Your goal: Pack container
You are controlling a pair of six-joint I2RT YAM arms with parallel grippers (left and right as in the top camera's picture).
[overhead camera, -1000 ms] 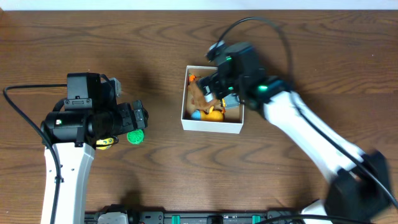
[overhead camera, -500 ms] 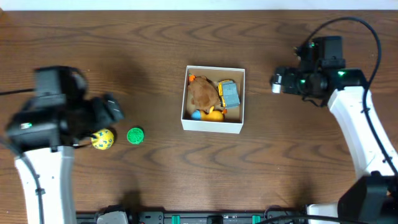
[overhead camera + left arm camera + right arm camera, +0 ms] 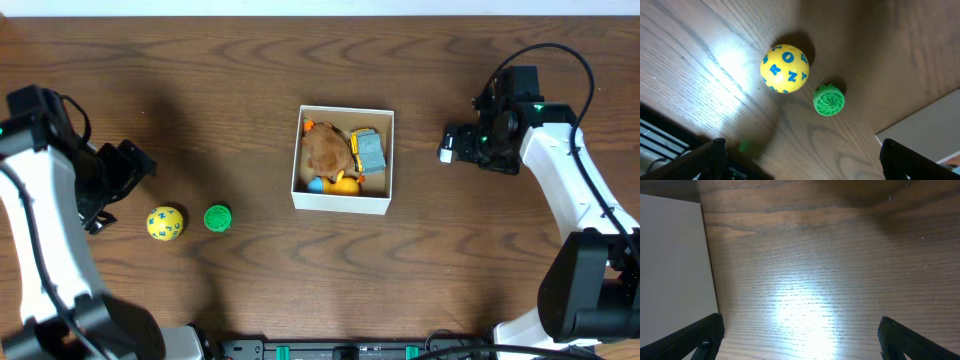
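Observation:
The container (image 3: 340, 203) is a white-walled box at the table's middle, holding a brown plush toy (image 3: 324, 150), a grey and yellow truck (image 3: 368, 151) and a yellow duck (image 3: 346, 183). A yellow ball with blue letters (image 3: 165, 222) and a green ridged toy (image 3: 217, 217) lie on the table left of it. My left gripper (image 3: 130, 166) is open and empty, up and left of the ball. The ball (image 3: 785, 69), green toy (image 3: 829, 100) and a box corner (image 3: 930, 125) show in the left wrist view. My right gripper (image 3: 449, 143) is open and empty, right of the box (image 3: 670, 265).
An orange piece (image 3: 308, 125) and a blue piece (image 3: 315, 184) also lie in the box. Bare wood table (image 3: 250, 90) surrounds everything. A dark rail (image 3: 330, 351) runs along the front edge.
My right gripper left the box and drew back to its right, empty. My left arm pulled back to the left, uncovering the ball and green toy.

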